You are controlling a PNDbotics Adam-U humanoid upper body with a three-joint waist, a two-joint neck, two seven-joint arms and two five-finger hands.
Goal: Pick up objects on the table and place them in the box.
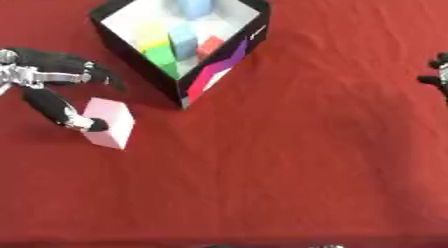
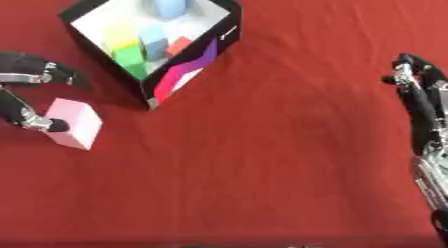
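A pink block [image 1: 115,118] lies on the red cloth at the left, just left of the box's near corner. My left hand [image 1: 48,74] comes in from the left edge. Its thumb tip [image 1: 93,125] touches the block's left face, while its fingers [image 1: 103,74] stretch out above and behind the block, apart from it. The black box [image 1: 219,67] with a white inside stands at the top centre, turned corner-on. It holds green [image 1: 162,57], red [image 1: 210,44], blue and yellow blocks. My right hand [image 2: 420,92] rests open at the right edge, fingers up.
The red cloth [image 1: 306,157] covers the whole table, with wrinkles to the right of the box. A magenta and purple pattern marks the box's near right wall [image 1: 206,79]. Open cloth stretches between the box and my right hand.
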